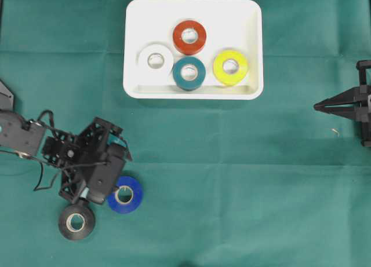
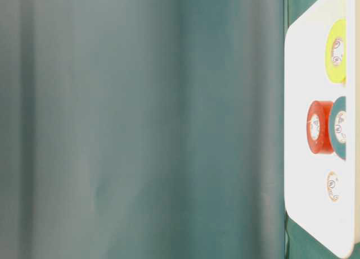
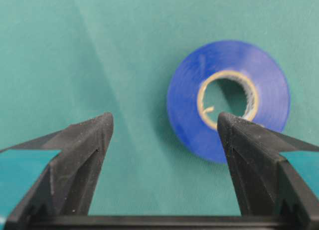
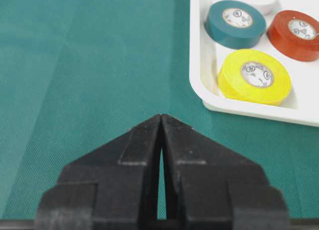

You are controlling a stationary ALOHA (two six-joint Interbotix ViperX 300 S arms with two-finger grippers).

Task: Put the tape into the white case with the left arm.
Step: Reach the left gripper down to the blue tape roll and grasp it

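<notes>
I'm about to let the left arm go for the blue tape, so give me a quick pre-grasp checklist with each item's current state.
1. Left gripper open: ok.
2. Blue tape centred between the fingers: not ok, it sits under the right-hand finger.
3. Black tape clear of the grasp: cannot tell, it lies close by.
4. White case has free space: ok.
5. Right gripper shut, away from the case: ok.

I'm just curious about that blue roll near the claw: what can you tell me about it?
The blue tape roll is a glossy, plastic-looking ring wound on a pale cardboard core with an open centre. It lies flat on the green cloth, outside the white case, close to a black tape roll. The left claw stands open over it, one finger overlapping its edge; contact is unclear.
</notes>
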